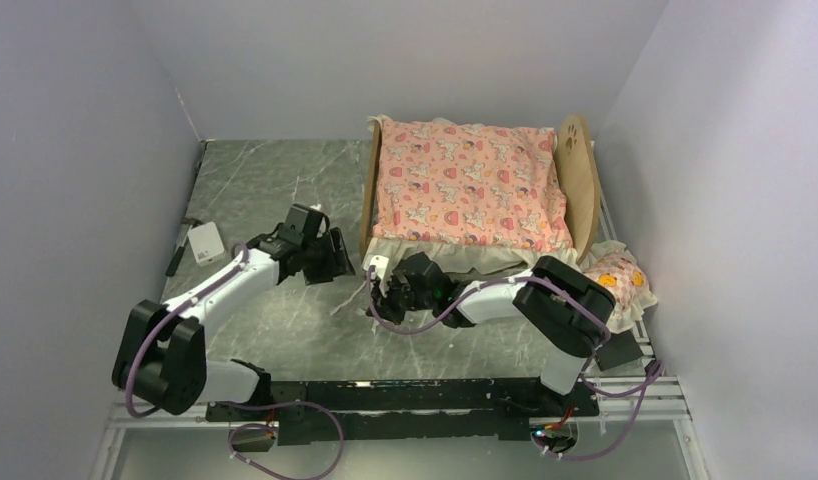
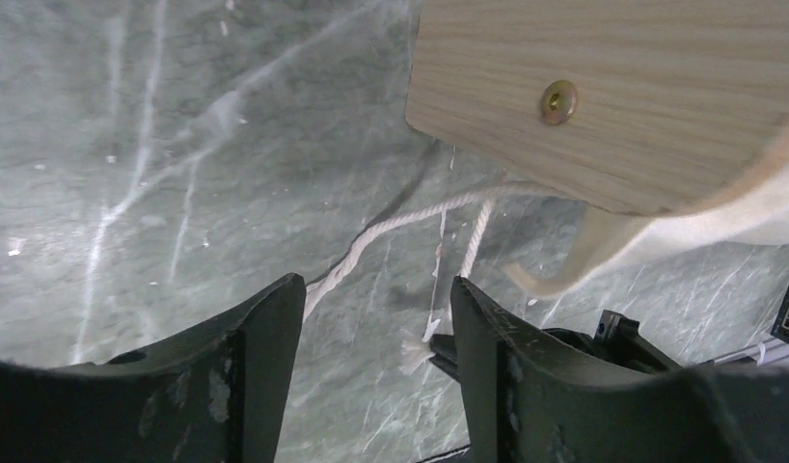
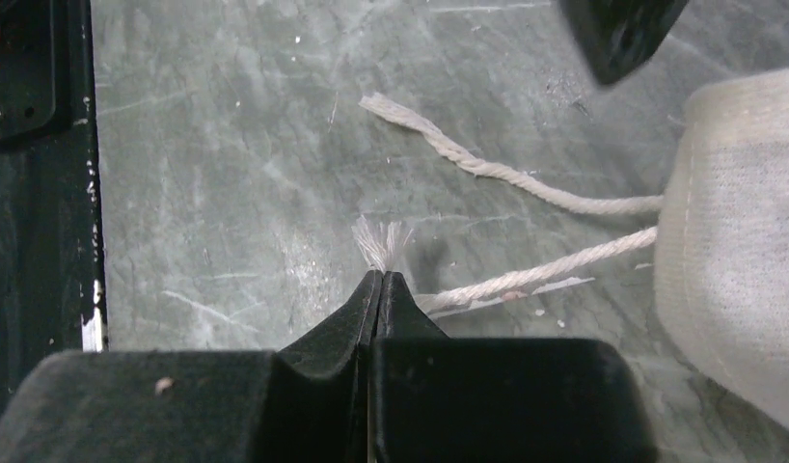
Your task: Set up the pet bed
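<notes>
Light wood forms the pet bed (image 1: 577, 175), which stands at the far right of the grey marbled table (image 1: 265, 180), its rounded headboard with the paw-print cutout towards the right wall and its low footboard (image 2: 603, 96) towards the middle of the table. A pink cartoon-print mattress (image 1: 470, 185) lies in the frame, and its pale ruffle (image 3: 738, 241) hangs over the near side down to the table. Two twisted white cords run out from under this ruffle onto the table. The tie cord (image 3: 526, 280) ends in a frayed tuft, and the right gripper (image 3: 381, 280) is clenched on it just behind the tuft, jaws pressed together low over the table. The second cord (image 3: 487, 169) lies loose just beyond it. The left gripper (image 2: 376, 285) hovers near the footboard's corner, jaws apart and grasping nothing, with both cords on the table below and ahead of it. A small matching frilled pillow (image 1: 618, 283) lies at the right edge of the table, beside the headboard. A small white box (image 1: 206, 242) sits well apart at the left edge.
</notes>
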Tool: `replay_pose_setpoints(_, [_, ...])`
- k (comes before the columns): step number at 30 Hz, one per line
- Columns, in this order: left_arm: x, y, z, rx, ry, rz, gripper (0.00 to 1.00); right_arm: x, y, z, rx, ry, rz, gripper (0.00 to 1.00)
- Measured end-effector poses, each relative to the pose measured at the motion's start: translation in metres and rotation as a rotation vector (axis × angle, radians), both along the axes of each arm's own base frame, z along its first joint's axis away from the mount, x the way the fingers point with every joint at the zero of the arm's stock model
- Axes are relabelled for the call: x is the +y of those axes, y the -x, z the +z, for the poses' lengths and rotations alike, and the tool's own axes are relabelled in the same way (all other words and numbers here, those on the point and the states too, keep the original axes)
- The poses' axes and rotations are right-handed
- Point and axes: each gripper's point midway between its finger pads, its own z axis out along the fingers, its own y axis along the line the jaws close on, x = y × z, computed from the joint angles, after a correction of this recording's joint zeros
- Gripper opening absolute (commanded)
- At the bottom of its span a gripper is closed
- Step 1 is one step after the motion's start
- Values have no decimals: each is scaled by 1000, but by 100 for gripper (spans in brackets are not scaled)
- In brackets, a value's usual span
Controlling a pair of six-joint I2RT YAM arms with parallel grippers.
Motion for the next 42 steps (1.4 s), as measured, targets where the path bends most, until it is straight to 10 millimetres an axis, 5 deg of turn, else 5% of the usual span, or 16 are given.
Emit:
replay_pose_setpoints(6, [-21,2,-25,24,23,-26,56,4,-1,-3,17,-18,-8,0])
replay_pose_setpoints(17, [-52,-9,-35,-56,48,-87,55,8,0,-9,29,-32,2,0])
replay_pose_setpoints(22, [-57,-10,-42,-75,56,-98,30,10,0,-8,26,-44,5,0])
replay_pose_setpoints(30, [-55,-5,-36,-108,39,-103,6,8,1,-10,24,-46,5,0])
replay_pose_setpoints(33, [-54,-2,-27,-123,39,-103,14,9,0,-10,21,-50,4,0])
replay_pose_setpoints(35, [-53,1,-23,-128,36,-106,39,9,0,-11,22,-49,3,0])
replay_pose_setpoints(37, [-53,4,-20,-129,28,-115,52,8,0,-13,25,-45,3,0])
replay_pose_setpoints(42, [-44,12,-11,-133,-2,-95,54,7,0,-15,28,-40,2,0])
